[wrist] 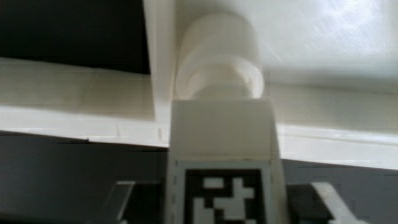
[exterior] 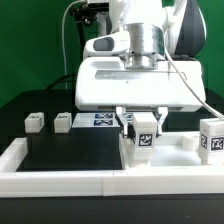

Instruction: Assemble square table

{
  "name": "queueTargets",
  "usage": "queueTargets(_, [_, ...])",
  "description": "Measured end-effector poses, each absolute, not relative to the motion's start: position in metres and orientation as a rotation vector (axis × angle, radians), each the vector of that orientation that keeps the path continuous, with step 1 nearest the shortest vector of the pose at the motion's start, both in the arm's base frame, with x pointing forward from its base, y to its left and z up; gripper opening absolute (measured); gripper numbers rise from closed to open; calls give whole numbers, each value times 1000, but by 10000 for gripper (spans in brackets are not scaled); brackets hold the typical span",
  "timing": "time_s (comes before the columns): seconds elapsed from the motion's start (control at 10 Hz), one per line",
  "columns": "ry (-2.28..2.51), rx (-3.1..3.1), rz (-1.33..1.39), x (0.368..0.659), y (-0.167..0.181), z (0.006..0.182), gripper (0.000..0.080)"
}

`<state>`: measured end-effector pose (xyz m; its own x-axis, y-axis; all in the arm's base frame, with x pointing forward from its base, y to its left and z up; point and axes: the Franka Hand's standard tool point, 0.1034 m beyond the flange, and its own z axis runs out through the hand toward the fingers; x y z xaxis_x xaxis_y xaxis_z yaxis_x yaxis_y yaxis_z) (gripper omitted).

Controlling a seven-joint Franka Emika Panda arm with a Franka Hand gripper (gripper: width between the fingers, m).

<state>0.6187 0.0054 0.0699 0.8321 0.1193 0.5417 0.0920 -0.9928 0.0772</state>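
The large white square slab (exterior: 135, 85) lies under my gripper and to its right, and its pale surface shows in the wrist view (wrist: 338, 40). My gripper (exterior: 143, 124) is shut on a white tagged block leg (exterior: 143, 140) and holds it upright, at the slab's front-left corner, just behind the white front rail. In the wrist view the leg (wrist: 222, 120) fills the centre, its tag sits between the fingers (wrist: 135, 203), and my gripper (wrist: 222, 206) clamps it. Two small legs (exterior: 35, 122) (exterior: 63, 121) lie end-on at the exterior view's left. Another tagged leg (exterior: 212, 138) stands at the right.
The long white border rail (exterior: 90, 180) runs along the front and up the exterior view's left side, around a black mat (exterior: 70, 150). The marker board (exterior: 104, 119) lies flat between the left legs and my gripper. A green wall stands behind.
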Motion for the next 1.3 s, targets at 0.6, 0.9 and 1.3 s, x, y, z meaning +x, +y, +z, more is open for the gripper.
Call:
queueTargets(0.6, [171,2961,880,619,5,70,621])
queueTargets(0.9, [171,2961,880,619,5,70,648])
queueTargets(1.3, [166,2969,863,623,0,94,648])
